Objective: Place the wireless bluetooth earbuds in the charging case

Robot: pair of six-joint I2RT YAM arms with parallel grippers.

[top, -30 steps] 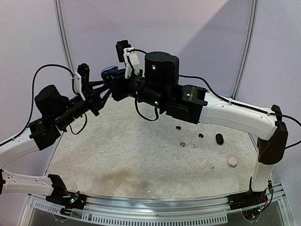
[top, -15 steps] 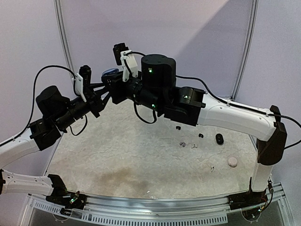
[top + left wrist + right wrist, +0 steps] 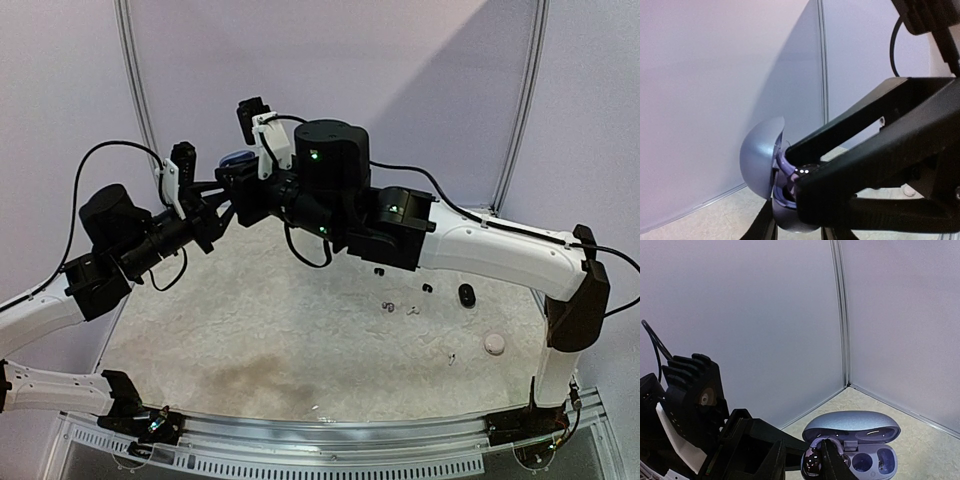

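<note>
Left gripper [image 3: 225,185] clamps open pale-blue pebble-shaped case [image 3: 852,427]. Right gripper [image 3: 807,465] easing wider around glossy dark earbud [image 3: 811,464], lower centre; grip unclear, release likely

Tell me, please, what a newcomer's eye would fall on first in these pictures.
First, the left gripper and the right gripper meet high above the table, toward its back left, at an open blue-grey charging case. In the right wrist view a glossy dark earbud sits between the right fingertips at the case's mouth. Below, on the table's right side, lie tiny earbuds, a small black case and a pale round case.
</note>
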